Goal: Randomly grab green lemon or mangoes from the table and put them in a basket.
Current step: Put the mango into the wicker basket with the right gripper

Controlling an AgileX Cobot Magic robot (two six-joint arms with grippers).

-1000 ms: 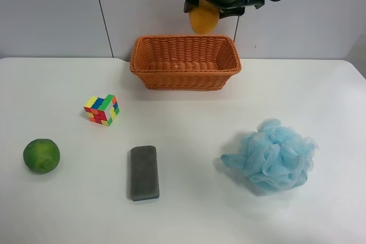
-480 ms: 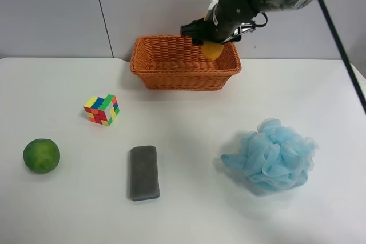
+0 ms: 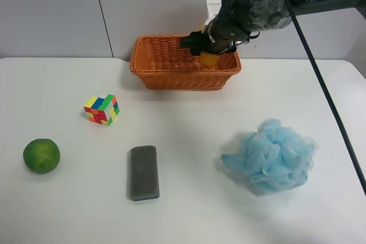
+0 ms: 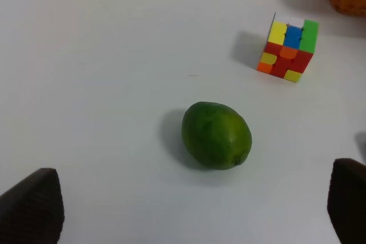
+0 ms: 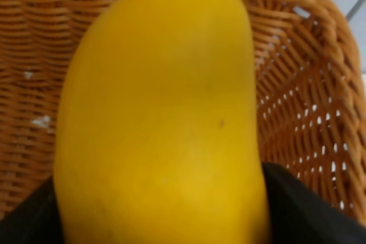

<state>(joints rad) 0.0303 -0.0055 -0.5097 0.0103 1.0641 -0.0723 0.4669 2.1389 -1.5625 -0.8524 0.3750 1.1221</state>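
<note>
The orange-yellow mango [image 3: 209, 59] is held inside the right end of the wicker basket [image 3: 183, 78], low between its walls. The arm at the exterior high view's right is my right arm; its gripper [image 3: 213, 43] is shut on the mango. In the right wrist view the mango [image 5: 166, 112] fills the picture, with basket weave [image 5: 309, 101] behind it. The green lemon [image 3: 41, 155] lies on the white table [image 3: 189, 124] at the front left. In the left wrist view my left gripper [image 4: 191, 201] is open and empty above the lemon [image 4: 217, 135].
A colourful cube [image 3: 102, 110] stands between the lemon and the basket, and shows in the left wrist view [image 4: 287, 50]. A grey block [image 3: 143, 172] lies at the front middle. A blue mesh sponge [image 3: 271, 155] sits at the front right.
My right gripper has come down with the mango from above the basket's far rim into the basket's right end. The other things have not moved.
</note>
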